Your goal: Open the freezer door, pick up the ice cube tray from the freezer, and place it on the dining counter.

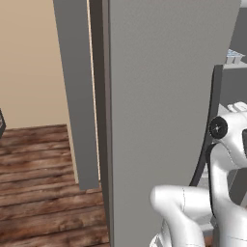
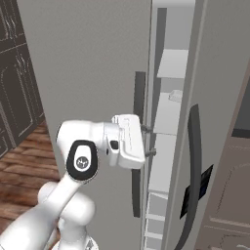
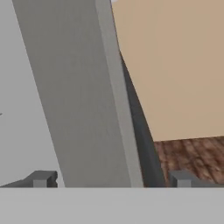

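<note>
freezer door [image 2: 93, 63] ajar, ice cube tray [image 1: 235, 56] on freezer [image 2: 168, 114] shelf

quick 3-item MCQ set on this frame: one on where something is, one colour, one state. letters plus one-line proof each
1. Where is the gripper in the right base view?
A. at the edge of the freezer door, beside its handle
B. down at the wooden floor
C. inside the dark cabinets at left

2. What colour is the freezer door?
A. white marble
B. matte grey
C. tan

3. What state is the freezer door in?
A. fully shut
B. removed
C. ajar, shelves showing in the gap

Answers:
1. A: the fingers point at the door edge next to the dark handle.
2. B: the tall panel is flat matte grey in both base views; tan is the wall.
3. C: light grey inner shelves show through the gap between the door and the adjoining panel; the gripper is open, holding nothing.
</note>
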